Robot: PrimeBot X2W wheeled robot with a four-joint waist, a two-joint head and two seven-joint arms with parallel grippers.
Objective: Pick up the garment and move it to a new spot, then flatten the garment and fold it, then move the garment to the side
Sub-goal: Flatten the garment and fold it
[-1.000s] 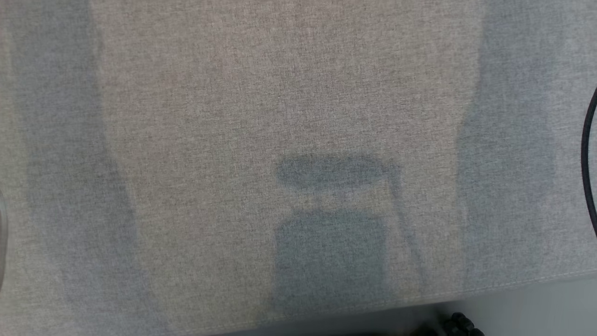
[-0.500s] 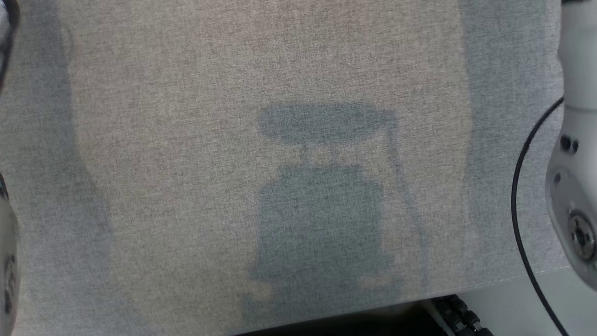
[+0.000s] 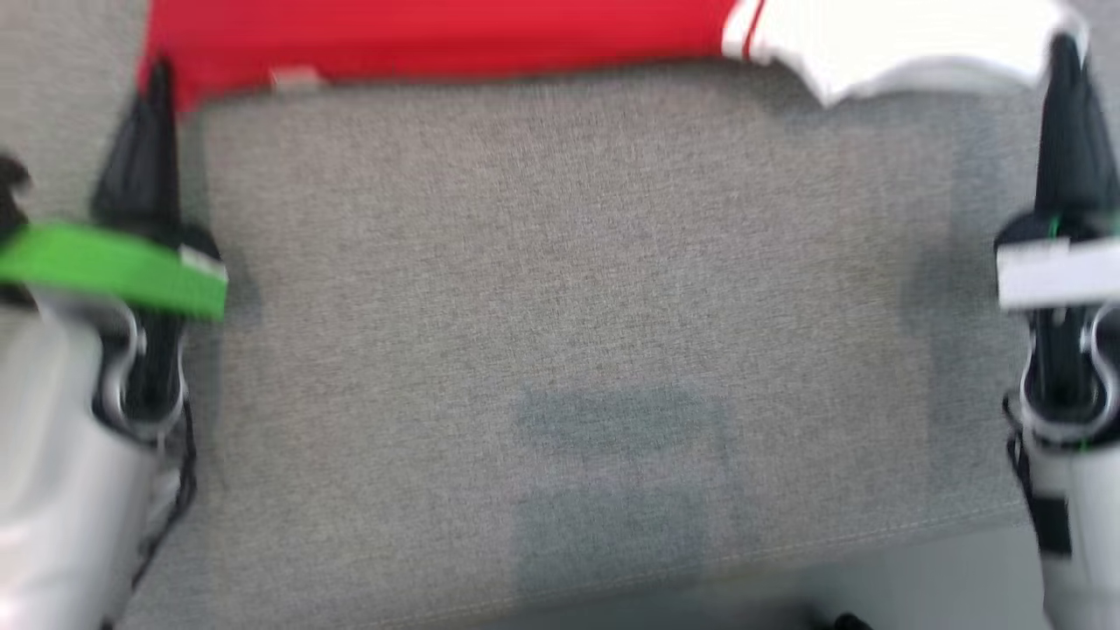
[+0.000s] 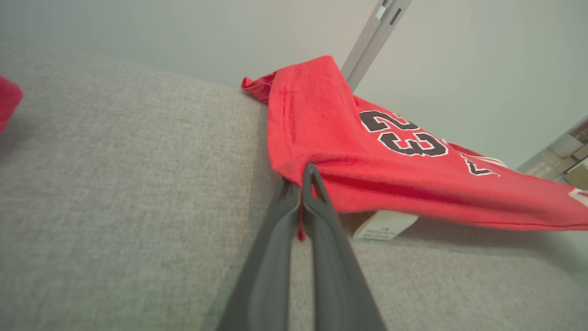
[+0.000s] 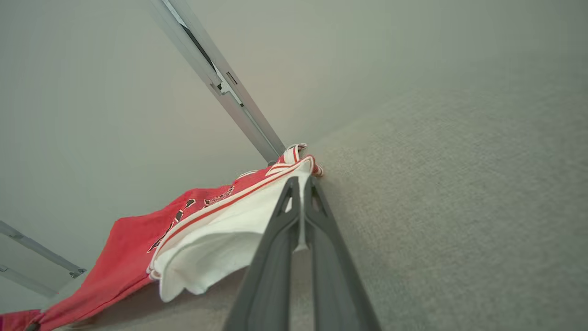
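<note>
In the head view, which is blurred, the garment (image 3: 437, 35), red with a white section at its right end, is seen stretched across the grey cloth-covered surface (image 3: 560, 262) at the top edge of the picture. It is spanned between the left claw (image 3: 156, 92) and the right claw (image 3: 1063, 61), which are set well apart at either side. This wide spacing is judged to be chosen so that the cloth is held spread out rather than bunched. In the left wrist view, the left claw's fingers are seen pressed together on the red hem at one corner, a sliver of red showing between them. The cloth is raised at that corner and runs away to the right, with a printed number (image 4: 404, 135) uppermost and a white label (image 4: 383, 225) hanging beneath, close to the surface. In the right wrist view, the right claw is clamped in the same way on the edge of the white section (image 5: 220, 234), whose loose part droops toward the surface; a metal rail (image 5: 220, 82) is seen behind. The move to a new spot is judged to be in hand, with flattening and folding not yet done. An even lowering with the span preserved would be called for next, since the thin pinch at each edge could slip.
</note>
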